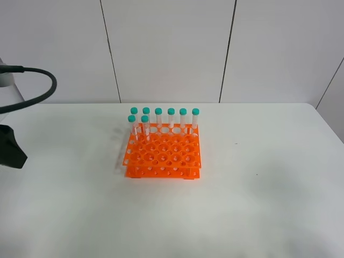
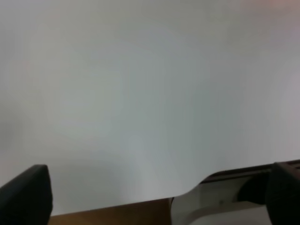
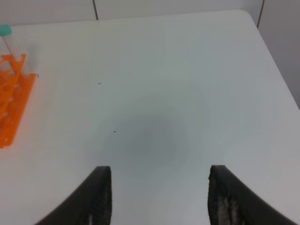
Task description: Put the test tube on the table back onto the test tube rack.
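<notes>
On the white table (image 1: 258,204), eight capped tubes (image 1: 158,112) stand upright in the orange rack's (image 1: 163,156) far rows. Left gripper (image 2: 154,197) and right gripper (image 3: 159,197) hang spread and empty; the job looks finished.

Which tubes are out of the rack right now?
None seen: eight test tubes stand upright in the test tube rack; the table shows no loose tube.

Rack (image 1: 164,156): bright orange, w/ grid of round holes showing paler orange/white through them. Tubes (image 1: 158,119): clear bodies, teal caps; all look alike. Table (image 1: 258,183): plain white, matte, a few tiny dark specks; soft grey shadow patch in right wrist view. Wall (image 1: 166,48): white panels, thin dark seams. Cable (image 1: 37,88) at left edge: black. Left gripper (image 2: 159,197) fingers: black; brown strip beyond table edge in that view. Right gripper (image 3: 159,197) fingers: black, w/ greyish scuffs on inner faces.
</notes>
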Available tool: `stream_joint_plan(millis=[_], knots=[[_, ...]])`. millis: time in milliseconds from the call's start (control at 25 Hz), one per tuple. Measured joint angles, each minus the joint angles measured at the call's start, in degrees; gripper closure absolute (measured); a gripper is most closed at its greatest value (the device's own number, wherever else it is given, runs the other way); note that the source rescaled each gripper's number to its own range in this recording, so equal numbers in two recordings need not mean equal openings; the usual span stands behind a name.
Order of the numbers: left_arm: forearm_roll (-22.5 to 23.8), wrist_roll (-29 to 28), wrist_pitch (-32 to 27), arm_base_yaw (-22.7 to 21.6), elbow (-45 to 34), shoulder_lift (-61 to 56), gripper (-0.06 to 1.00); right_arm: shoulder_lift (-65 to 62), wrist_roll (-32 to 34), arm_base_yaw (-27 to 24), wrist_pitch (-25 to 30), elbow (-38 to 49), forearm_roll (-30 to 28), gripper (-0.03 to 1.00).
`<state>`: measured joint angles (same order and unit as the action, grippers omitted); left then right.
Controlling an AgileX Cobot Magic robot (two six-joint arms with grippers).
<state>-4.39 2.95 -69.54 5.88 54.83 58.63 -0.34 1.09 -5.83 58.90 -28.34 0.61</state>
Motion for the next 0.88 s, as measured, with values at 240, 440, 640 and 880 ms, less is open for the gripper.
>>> stream_joint_plan(millis=[240,440,640,880], knots=[[-1.1,0.4,1.2,0.0,-11.6,-12.1,-0.06,0.0,0.0,0.0,0.0,0.0,0.0,0.22],[-1.2,0.5,6.6,0.0,-20.8,-22.8,-0.06,0.0,0.0,0.0,0.0,0.0,0.0,0.22],[-1.3,0.5,6.9,0.0,-24.0,-30.9,-0.06,0.0,0.0,0.0,0.0,0.0,0.0,0.22],[-1.3,0.5,7.8,0.0,-26.2,-38.9,-0.06,0.0,0.0,0.0,0.0,0.0,0.0,0.22]])
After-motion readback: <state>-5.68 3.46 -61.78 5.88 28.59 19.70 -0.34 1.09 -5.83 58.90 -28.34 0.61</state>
